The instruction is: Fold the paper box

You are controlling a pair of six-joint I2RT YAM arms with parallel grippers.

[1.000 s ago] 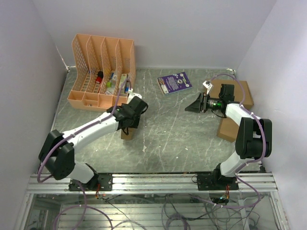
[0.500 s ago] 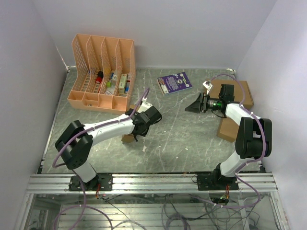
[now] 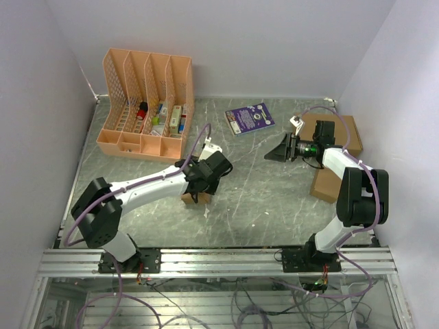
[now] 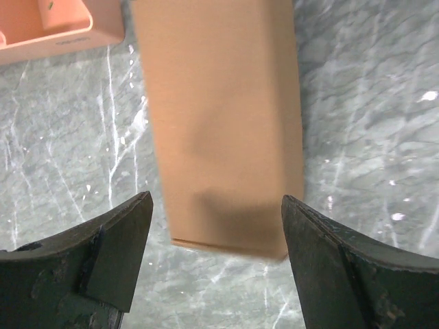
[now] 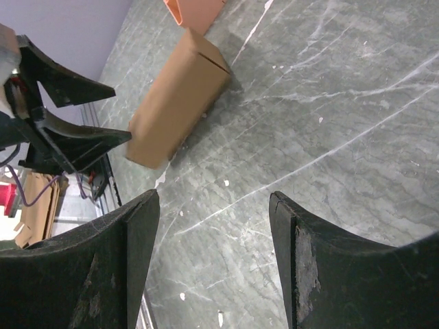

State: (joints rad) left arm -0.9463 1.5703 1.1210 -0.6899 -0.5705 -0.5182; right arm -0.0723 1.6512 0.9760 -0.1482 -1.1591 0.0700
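The paper box (image 4: 219,123) is a slim brown oblong carton lying flat on the grey marbled table. In the top view only its near end (image 3: 195,199) shows from under the left wrist. My left gripper (image 4: 216,200) hovers over that near end, open, with both fingers clear of the carton's sides. My right gripper (image 3: 278,152) stands open and empty over the table at the right, pointing left. Its wrist view shows the carton (image 5: 178,99) far off, with the left gripper's dark fingers (image 5: 68,113) beside it.
An orange file organiser (image 3: 147,103) stands at the back left, and its corner (image 4: 62,27) lies close to the carton's far end. A purple booklet (image 3: 250,118) lies at the back. A large brown cardboard box (image 3: 339,130) and another small carton (image 3: 324,184) sit at the right edge.
The left jaws have opened wider. The left wrist has swung right and come down over the carton's near end, and the carton sits slightly further right. The right arm has not moved.
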